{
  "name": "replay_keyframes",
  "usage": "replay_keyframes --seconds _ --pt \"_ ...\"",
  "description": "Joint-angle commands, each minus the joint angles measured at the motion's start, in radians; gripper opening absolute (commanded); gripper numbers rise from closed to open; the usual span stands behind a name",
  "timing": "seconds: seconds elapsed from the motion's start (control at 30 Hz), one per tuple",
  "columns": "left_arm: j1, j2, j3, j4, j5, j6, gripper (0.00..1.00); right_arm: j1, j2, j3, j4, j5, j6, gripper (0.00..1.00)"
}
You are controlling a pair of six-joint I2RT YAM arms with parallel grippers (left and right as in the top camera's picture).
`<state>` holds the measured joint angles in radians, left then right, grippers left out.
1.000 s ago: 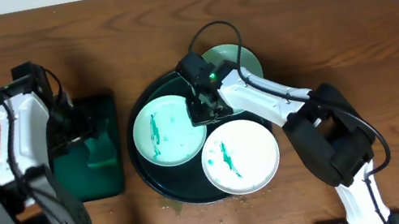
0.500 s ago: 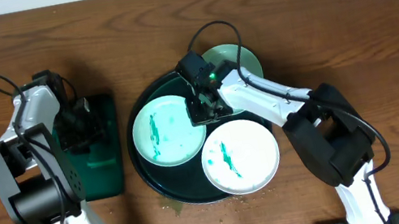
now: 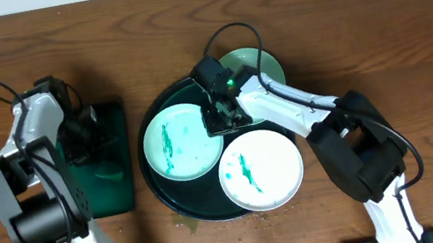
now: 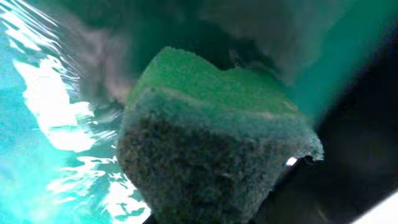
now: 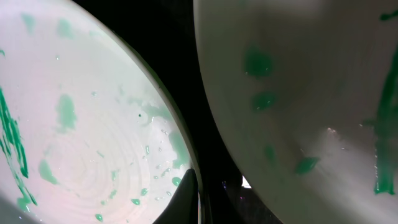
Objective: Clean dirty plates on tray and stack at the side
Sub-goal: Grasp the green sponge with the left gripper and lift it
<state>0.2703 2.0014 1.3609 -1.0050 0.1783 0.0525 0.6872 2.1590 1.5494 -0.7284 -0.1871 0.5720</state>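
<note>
Left gripper (image 3: 87, 144) clamps a green scouring sponge (image 4: 211, 143) down in the dark green rectangular tray (image 3: 122, 192), apparently to wet it, while right gripper (image 3: 221, 121), its opening impossible to tell, sits at a teal-smeared white round plate (image 3: 180, 141) on the large round black tray (image 3: 168, 200).

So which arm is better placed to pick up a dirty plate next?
Probably right: the right gripper sits at a smeared plate's rim on the black tray; the left gripper is off at the sponge.

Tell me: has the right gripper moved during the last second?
No. The right gripper stays at the same place on the round tray, beside the rim of the left plate.
</note>
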Motion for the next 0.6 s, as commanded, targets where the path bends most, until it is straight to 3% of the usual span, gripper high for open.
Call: replay_keyframes --seconds 0.0,0.23,0.57 --pt "0.002 -0.150 0.035 -0.021 -0.006 -0.037 0.07 0.012 0.036 0.006 0.008 0.000 -0.012 0.01" --pt "-0.037 -0.296 0.035 -0.026 -0.002 -0.090 0.07 0.012 0.036 0.006 0.011 0.000 -0.012 0.01" --pt "-0.229 -0.280 -0.034 0.016 -0.004 -0.234 0.07 0.012 0.036 0.006 0.011 0.000 -0.012 0.01"
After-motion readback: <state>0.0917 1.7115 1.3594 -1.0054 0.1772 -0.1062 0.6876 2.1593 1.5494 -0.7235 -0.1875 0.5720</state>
